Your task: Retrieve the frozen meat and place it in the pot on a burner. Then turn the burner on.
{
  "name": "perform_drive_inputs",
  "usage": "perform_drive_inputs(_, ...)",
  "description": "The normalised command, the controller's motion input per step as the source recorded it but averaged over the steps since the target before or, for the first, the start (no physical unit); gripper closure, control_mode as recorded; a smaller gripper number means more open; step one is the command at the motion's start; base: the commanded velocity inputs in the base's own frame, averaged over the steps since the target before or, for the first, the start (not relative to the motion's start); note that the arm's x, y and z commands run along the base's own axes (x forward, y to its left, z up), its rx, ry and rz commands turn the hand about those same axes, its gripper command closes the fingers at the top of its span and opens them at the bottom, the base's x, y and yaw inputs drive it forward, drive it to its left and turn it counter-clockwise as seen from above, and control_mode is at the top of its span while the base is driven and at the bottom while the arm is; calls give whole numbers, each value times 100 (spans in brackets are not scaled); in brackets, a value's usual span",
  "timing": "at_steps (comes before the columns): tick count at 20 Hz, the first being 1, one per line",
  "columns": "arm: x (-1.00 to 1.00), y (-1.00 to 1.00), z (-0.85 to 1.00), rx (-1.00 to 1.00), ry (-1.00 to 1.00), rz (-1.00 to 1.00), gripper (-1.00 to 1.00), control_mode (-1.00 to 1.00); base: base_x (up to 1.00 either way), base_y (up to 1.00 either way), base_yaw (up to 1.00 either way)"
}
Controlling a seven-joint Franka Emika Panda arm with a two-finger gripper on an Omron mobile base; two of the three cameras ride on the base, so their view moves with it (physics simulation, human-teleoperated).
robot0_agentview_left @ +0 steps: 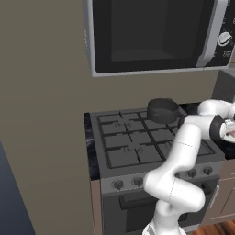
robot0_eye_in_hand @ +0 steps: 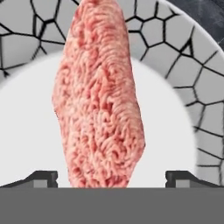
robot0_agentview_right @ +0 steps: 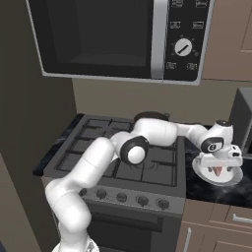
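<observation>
The frozen meat (robot0_eye_in_hand: 100, 100), a pinkish-red slab, lies on a white plate (robot0_eye_in_hand: 175, 131) with a grey cracked-pattern rim. My gripper (robot0_eye_in_hand: 111, 178) hangs just above it, open, with the fingertips (robot0_eye_in_hand: 41, 177) standing wide on either side of the slab's near end and not touching it. From the right base view the gripper (robot0_agentview_right: 217, 165) is over the plate (robot0_agentview_right: 231, 178) on the counter right of the stove, and a bit of meat (robot0_agentview_right: 216, 172) shows. The dark pot (robot0_agentview_left: 162, 110) sits on the back right burner; the arm partly hides the pot (robot0_agentview_right: 153, 115).
The grey stove (robot0_agentview_left: 137, 137) has a row of knobs (robot0_agentview_right: 121, 197) along its front. A microwave (robot0_agentview_right: 113, 34) hangs low above the burners. A dark appliance (robot0_agentview_right: 243, 113) stands behind the plate on the black counter (robot0_agentview_right: 197, 187).
</observation>
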Motion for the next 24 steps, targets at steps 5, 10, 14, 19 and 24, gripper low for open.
perform_drive_inputs(5,0,0,-9,0,0,0,100,-100,0,0,0)
perform_drive_inputs(10,0,0,0,0,0,0,100,-100,0,0,0)
perform_drive_inputs(14,-6,5,0,0,0,0,100,-100,0,0,0)
perform_drive_inputs(19,-22,28,5,0,-23,0,100,-100,0,0,0)
perform_drive_inputs(24,-36,50,2,0,-24,0,100,-100,0,0,0)
